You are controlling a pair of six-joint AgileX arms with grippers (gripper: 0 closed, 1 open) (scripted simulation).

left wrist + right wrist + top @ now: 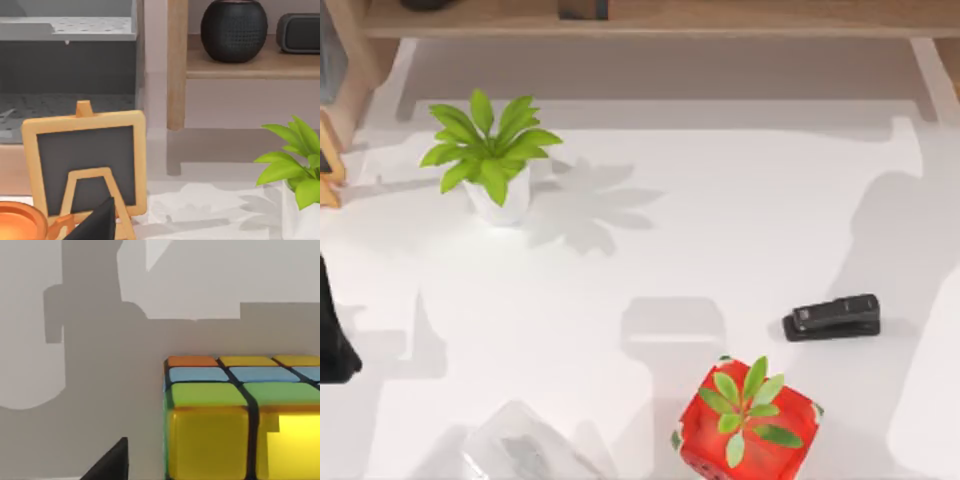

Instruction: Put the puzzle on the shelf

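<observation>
Puzzle (240,420) sits close before the right wrist camera, right arm nearer than left; finger spread cannot be told.

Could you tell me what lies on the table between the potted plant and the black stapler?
In the top view, nothing stands between the potted plant and the stapler: that stretch of white tabletop is bare, crossed only by shadows.

Bright, even light; soft grey shadows fall across the white tabletop (720,230).
</observation>
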